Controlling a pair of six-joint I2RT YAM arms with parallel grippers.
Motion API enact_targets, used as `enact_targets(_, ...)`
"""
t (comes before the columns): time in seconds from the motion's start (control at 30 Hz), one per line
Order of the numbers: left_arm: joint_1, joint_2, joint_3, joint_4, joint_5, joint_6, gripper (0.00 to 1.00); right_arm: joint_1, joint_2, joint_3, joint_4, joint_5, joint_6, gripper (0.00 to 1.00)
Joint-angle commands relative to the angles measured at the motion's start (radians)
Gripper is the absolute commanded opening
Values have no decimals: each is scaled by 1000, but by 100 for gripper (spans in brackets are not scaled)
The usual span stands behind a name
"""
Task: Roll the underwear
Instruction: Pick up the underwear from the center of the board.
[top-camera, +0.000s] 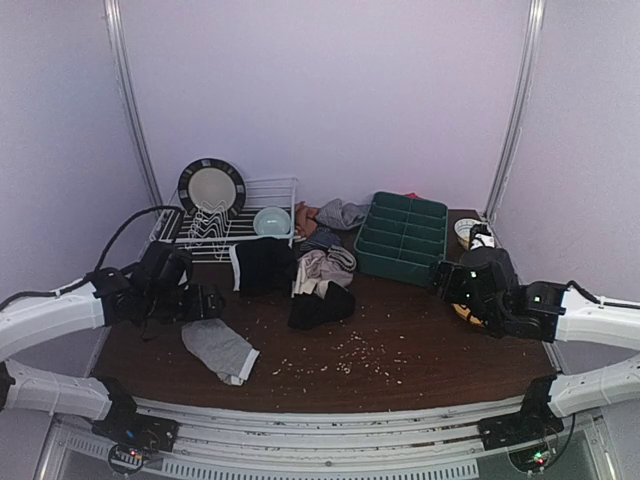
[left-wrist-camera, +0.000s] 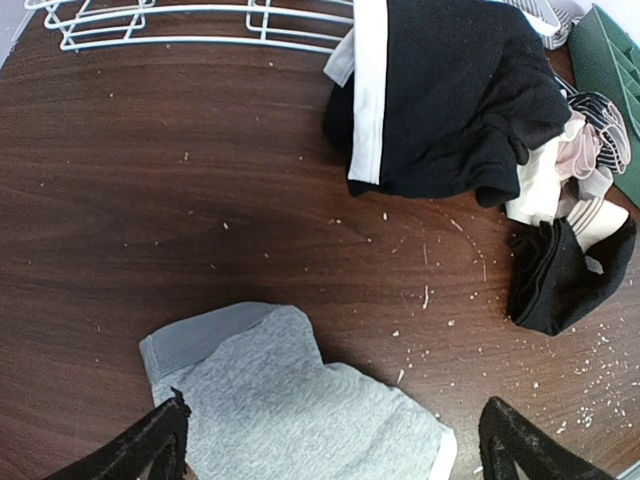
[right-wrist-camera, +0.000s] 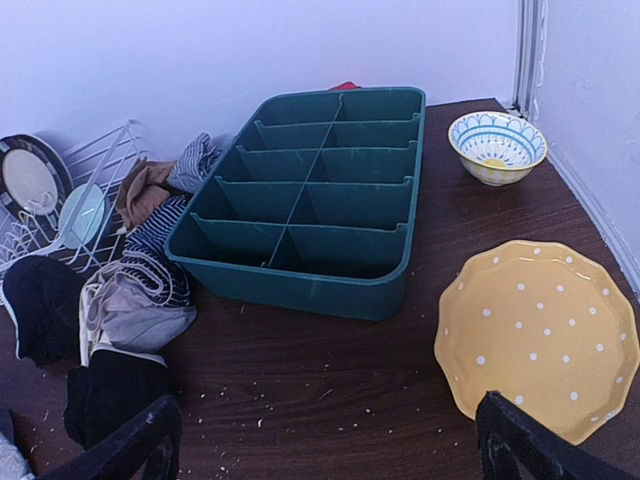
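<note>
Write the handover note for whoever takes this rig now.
Left gripper: open, empty, over the grey underwear, which lies flat at the near left of the table.
Right gripper: open, empty, at the right, facing the green tray.
Rest of the underwear: heaped pile mid-table, between rack and tray.
Done: nothing looks rolled.
Left: roll the grey one, then each in the pile.

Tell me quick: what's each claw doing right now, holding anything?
Left claw: open, empty, over the light grey underwear.
Right claw: open, empty.
</note>
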Motion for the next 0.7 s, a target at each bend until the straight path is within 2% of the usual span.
enact_targets(0.0, 3, -68, -36, 17, 39, 4, 98, -3, -57, -32, 9, -90, -48, 100)
enact_targets(0.3, 3, -237, -109, -64, 14, -63, 98, -2, -122, -64, -7, -187, -120, 99)
enact_targets(0.47, 4, -196, -81, -141, 35, -118, 96, 3, -116, -38, -66, -233, -108, 94)
enact_targets(0.57, -13, -175, -100, -138, 44, -158, 86, 37, -136, -70, -22, -263, -113, 92)
enact_targets(0.67, -72, -114, -118, -107, 26, -192, 85, 69, -98, -75, -13, -283, -97, 91)
